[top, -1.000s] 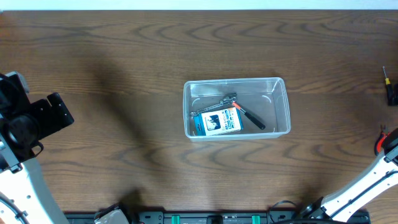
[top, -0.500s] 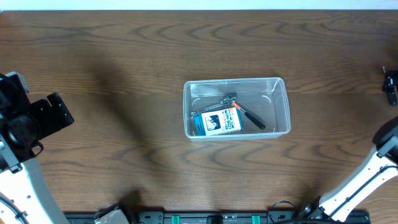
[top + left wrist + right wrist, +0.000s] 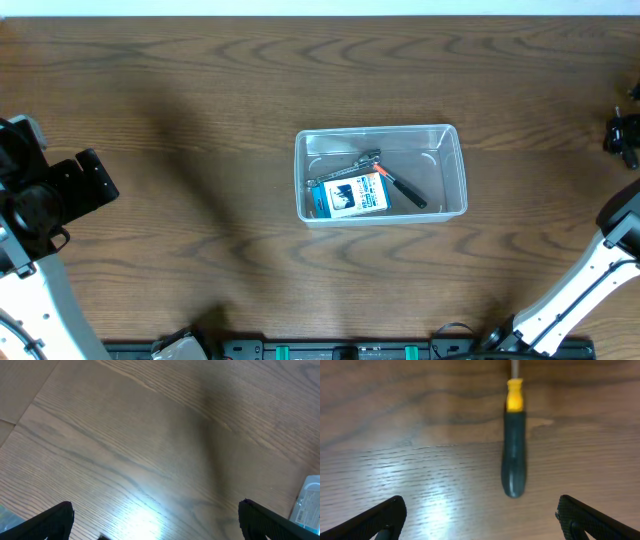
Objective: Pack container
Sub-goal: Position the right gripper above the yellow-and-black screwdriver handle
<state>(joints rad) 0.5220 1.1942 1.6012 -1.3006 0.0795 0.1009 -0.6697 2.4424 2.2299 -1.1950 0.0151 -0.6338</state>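
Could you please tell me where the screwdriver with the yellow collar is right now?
In the right wrist view the screwdriver lies on the table just ahead of the open right gripper, well to the right of the container.

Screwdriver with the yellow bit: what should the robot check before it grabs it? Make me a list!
1. Right pincer wide open: ok.
2. Screwdriver lies inside that pincer's span, a bit right of the middle: ok.
3. Nothing on or against the screwdriver: ok.
4. How high the pincer is above it: cannot tell.
5. Container has bare floor beside the blue-and-white box: ok.
6. Left pincer open, empty, off at the table's other side: ok.
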